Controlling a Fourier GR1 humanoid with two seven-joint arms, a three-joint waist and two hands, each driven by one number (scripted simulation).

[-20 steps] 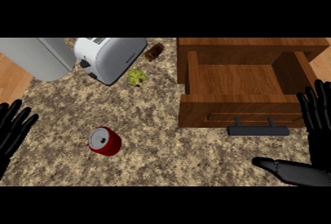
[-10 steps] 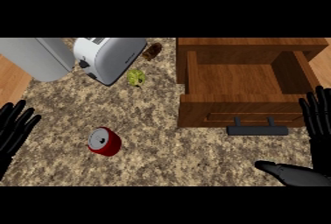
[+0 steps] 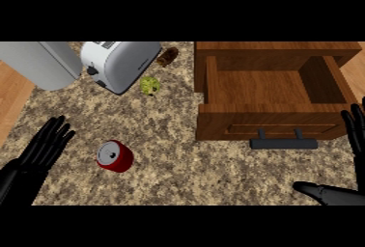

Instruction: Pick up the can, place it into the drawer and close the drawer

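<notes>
Fingers straight both hands: left hand (image 3: 39, 152), right hand (image 3: 354, 132). Can (image 3: 115, 156) on speckled counter (image 3: 178, 159); drawer (image 3: 274, 99) open.

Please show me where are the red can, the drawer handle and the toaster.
red can (image 3: 115, 156), head view, on its red side wall.
drawer handle (image 3: 283, 144), head view, on the middle of the black bar.
toaster (image 3: 122, 61), head view, on its silver top.
</notes>
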